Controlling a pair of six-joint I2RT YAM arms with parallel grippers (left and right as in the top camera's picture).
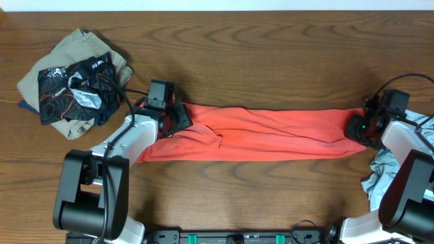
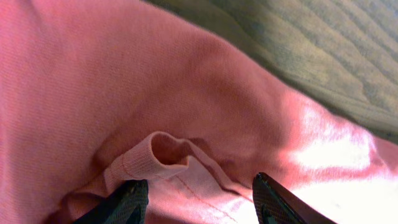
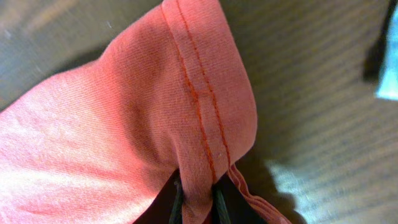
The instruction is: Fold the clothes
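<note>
A red-orange garment (image 1: 264, 134) lies folded into a long band across the wooden table. My left gripper (image 1: 175, 120) is at its left end, open, with both fingers (image 2: 199, 200) resting over the cloth near a ribbed cuff (image 2: 163, 154). My right gripper (image 1: 357, 129) is at the band's right end, shut on the stitched hem of the garment (image 3: 198, 186), which stands up in a fold from the fingers.
A pile of clothes (image 1: 74, 81), tan with a black patterned piece on top, lies at the back left. A light blue-grey garment (image 1: 381, 169) lies at the right edge beside the right arm, and a corner of it shows in the right wrist view (image 3: 388, 74).
</note>
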